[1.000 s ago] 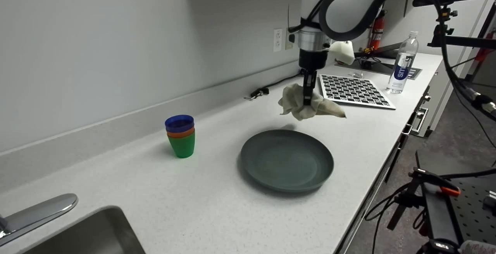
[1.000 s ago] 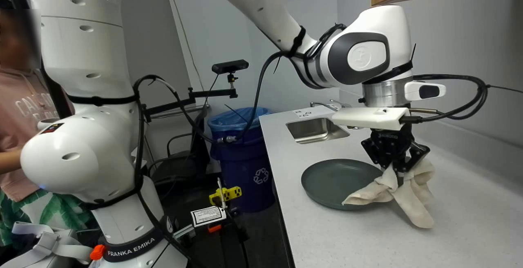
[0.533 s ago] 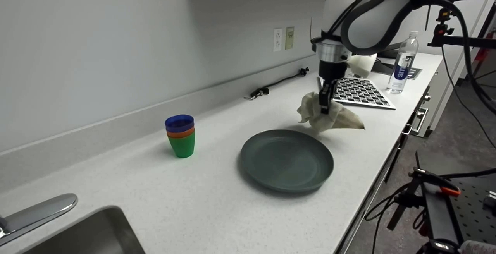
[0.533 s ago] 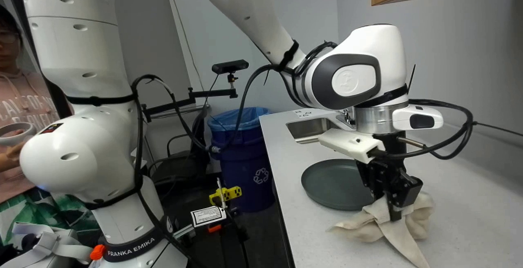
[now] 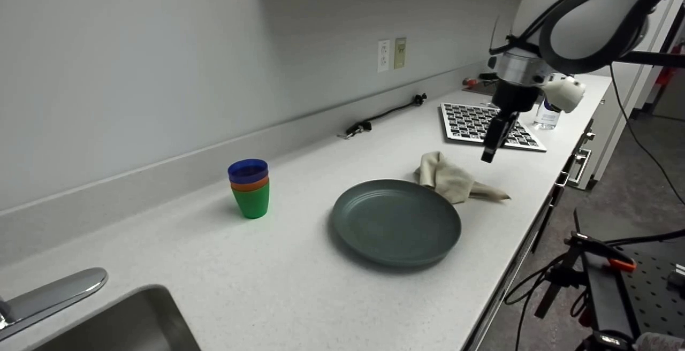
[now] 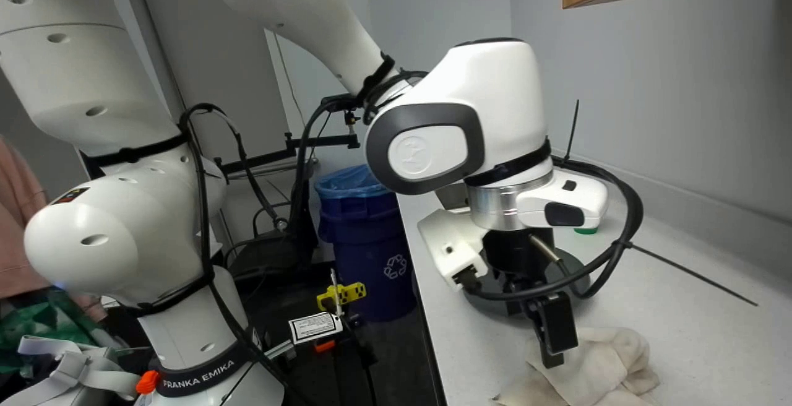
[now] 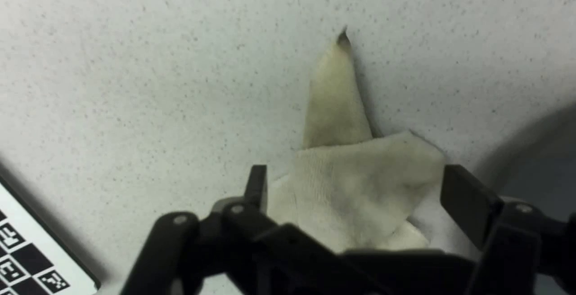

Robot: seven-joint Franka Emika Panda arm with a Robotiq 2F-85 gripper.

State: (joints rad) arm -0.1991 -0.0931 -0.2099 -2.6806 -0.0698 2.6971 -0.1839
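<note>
A: Where is the cloth (image 5: 450, 180)?
B: In an exterior view, crumpled on the worktop (image 5: 289, 287) at two o'clock from the plate (image 5: 397, 225); the tool (image 7: 354, 182), released, jaws apart, stands clear of it.
A: Surroundings?
B: Cups (image 5: 250, 201), between nine and ten o'clock from the plate; checkered board (image 5: 466, 121), one o'clock from the cloth; arm (image 5: 577, 31), hiding much of the bottle (image 5: 546, 121).

Near the drawer-side edge of the counter (image 5: 257, 287), the arm (image 5: 578, 32) hides the upper part of the bottle (image 5: 547, 120). The wrist view cuts off the plate (image 7: 546, 169) and patterned board (image 7: 31, 259); there the gripper (image 7: 358, 187) covers some of the cloth (image 7: 351, 182). At the counter's end, the sink (image 5: 118, 316) is cropped.
</note>
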